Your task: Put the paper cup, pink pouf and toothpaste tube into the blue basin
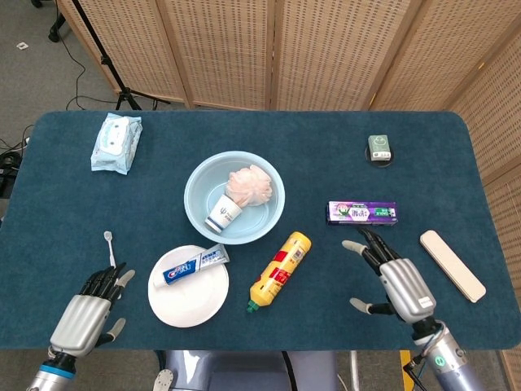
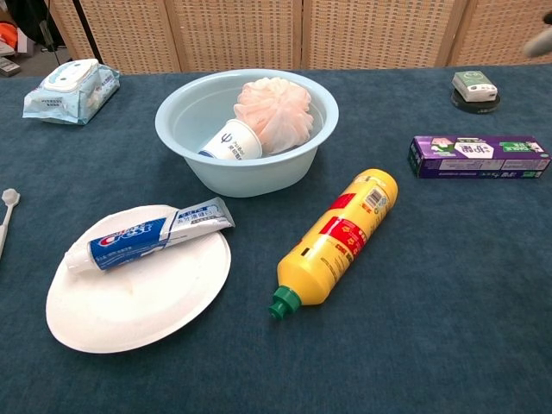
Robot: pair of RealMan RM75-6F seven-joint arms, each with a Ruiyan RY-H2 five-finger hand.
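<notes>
The blue basin (image 1: pixel 199 177) (image 2: pixel 190 112) stands mid-table. Inside it the paper cup (image 1: pixel 221 216) (image 2: pixel 229 141) lies on its side beside the pink pouf (image 1: pixel 251 184) (image 2: pixel 272 102). The toothpaste tube (image 1: pixel 190 265) (image 2: pixel 148 235) lies on a white paper plate (image 1: pixel 192 300) (image 2: pixel 129 297) in front of the basin. My right hand (image 1: pixel 398 279) hovers open near the table's front right, far from the basin, holding nothing. My left hand (image 1: pixel 87 311) is at the front left, fingers apart and empty, left of the plate.
A yellow bottle (image 1: pixel 280 270) (image 2: pixel 338 236) lies right of the plate. A purple box (image 1: pixel 362 213) (image 2: pixel 479 156), a beige bar (image 1: pixel 452 265), a small green item (image 1: pixel 379 148), a wipes pack (image 1: pixel 116 142) and a toothbrush (image 1: pixel 108 247) lie around the table.
</notes>
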